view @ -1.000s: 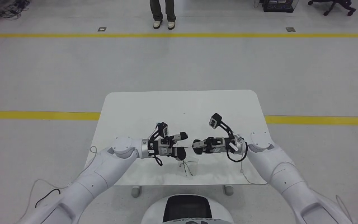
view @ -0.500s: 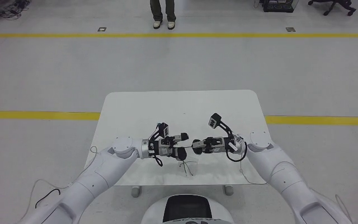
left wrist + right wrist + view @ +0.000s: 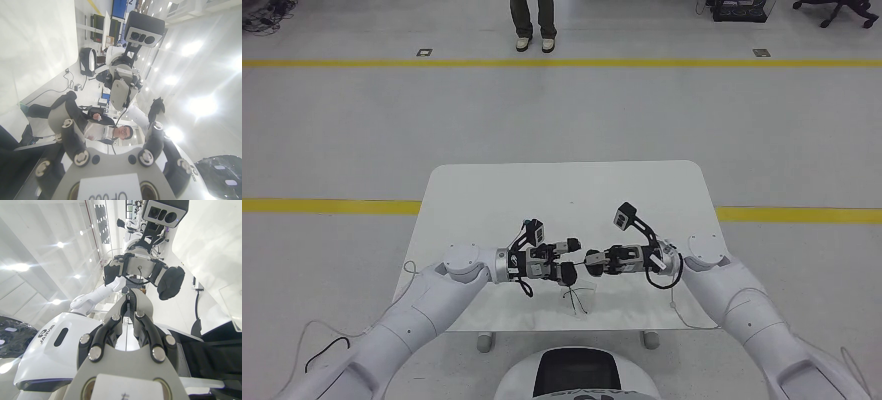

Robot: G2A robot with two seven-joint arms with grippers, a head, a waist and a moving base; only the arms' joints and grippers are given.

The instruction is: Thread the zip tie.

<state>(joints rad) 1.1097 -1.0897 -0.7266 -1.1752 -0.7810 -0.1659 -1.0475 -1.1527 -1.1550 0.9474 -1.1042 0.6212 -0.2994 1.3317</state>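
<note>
1. Over the front middle of the tabletop (image 3: 482, 190) the two arms meet nose to nose, both held up off the surface and about level with each other.
2. Right gripper (image 3: 590, 262): fingers pinched together to a narrow point, holding one end of the zip tie (image 3: 121, 116) right at the tips.
3. Left gripper (image 3: 569, 257): spread wide, black pads well apart and nothing between them except the tie's free end. It faces the right gripper head on, just beside it.
4. The zip tie is pretty much a thin dark line. Its long axis runs between the two grippers, roughly parallel to the front edge of the tabletop.
5. In the left wrist view it leaves the right fingertips with a slight bow and points straight into the gap between the left fingers, toward the palm. As far as I can see it isn't touching either pad.
6. From the top view the tie is too thin to make out properly, so can't tell where its head is or how far the tip reaches.
7. A few dark strands (image 3: 577, 296) lie on the tabletop near the front edge, just under the spot where the grippers meet. Can't tell what they are.
</note>
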